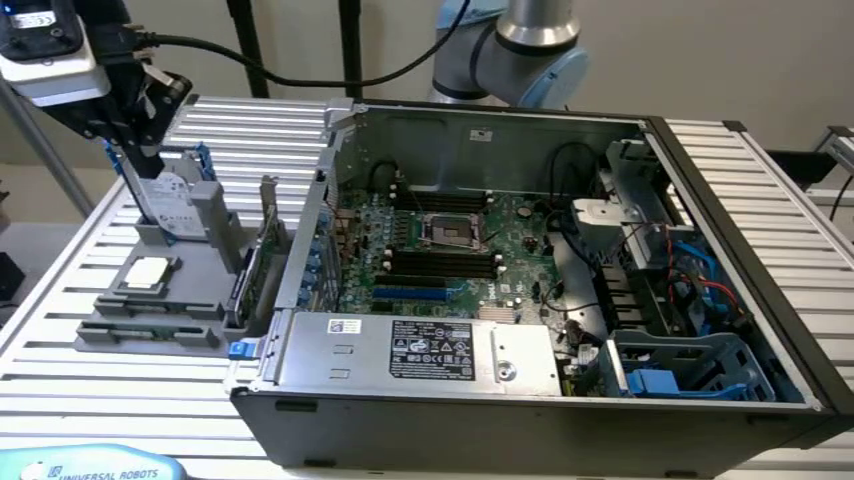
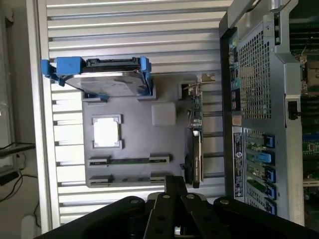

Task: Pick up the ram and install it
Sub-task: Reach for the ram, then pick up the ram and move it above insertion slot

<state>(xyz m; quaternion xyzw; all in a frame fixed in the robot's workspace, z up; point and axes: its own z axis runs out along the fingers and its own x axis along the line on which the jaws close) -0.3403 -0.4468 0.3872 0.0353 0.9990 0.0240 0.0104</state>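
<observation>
Shut black claw [image 2: 173, 186], gripping nothing, hangs high over one edge of the gray tray [image 2: 134, 139] in the wrist view. Near that edge the ram [image 2: 128, 160] stands in a slot, well below the claw, by a silver chip [image 2: 106, 132], hard drive [image 2: 107, 82] and upright card [image 2: 195, 149]. Exterior view adds the open computer case [image 1: 534, 420] just beside the tray.

Tray [image 1: 134, 338] beside computer case [image 1: 534, 420], not in contact
</observation>
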